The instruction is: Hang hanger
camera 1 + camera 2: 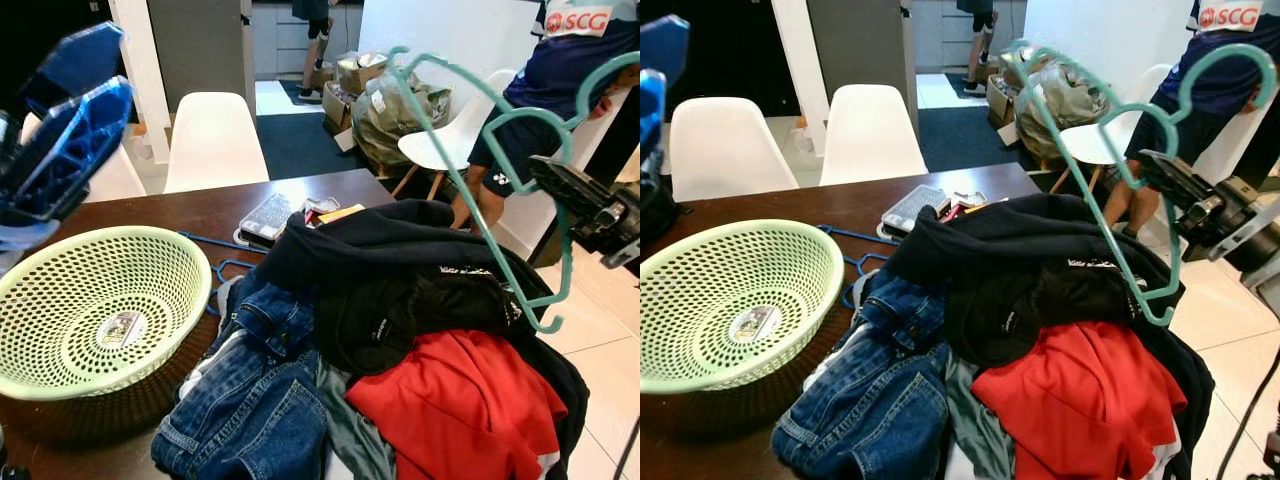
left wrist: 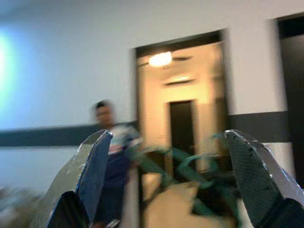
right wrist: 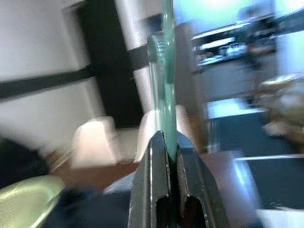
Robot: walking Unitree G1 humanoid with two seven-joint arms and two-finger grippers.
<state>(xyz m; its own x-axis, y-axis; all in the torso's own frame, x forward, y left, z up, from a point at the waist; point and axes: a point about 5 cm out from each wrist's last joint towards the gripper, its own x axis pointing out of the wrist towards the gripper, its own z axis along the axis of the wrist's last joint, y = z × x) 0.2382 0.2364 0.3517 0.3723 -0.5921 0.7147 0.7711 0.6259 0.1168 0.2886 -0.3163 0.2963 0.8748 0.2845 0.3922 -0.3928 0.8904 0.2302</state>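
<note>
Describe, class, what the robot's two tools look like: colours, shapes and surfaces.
The left tool has two long, flat, tapered fingers; they look blue, with ribbed cut-out backs and finely textured inner faces. The right tool is black and narrow, on a dark housing.

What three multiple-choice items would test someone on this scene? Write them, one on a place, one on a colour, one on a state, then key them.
1. Where is the pale green perforated basket?
A. On the brown table's left part, beside the clothes pile
B. On a white chair
C. On the floor

2. What colour is the hanger raised above the clothes?
A. Red
B. Teal green
C. White

3. What state is the right gripper in?
A. Open and empty
B. Shut on a pair of jeans
C. Shut on the hanger

Key:
1 A: the basket sits on the table left of the jeans.
2 B: its thin frame is teal against the wall and the black garment.
3 C: the right wrist view shows the jaws closed on the teal bar.
</note>
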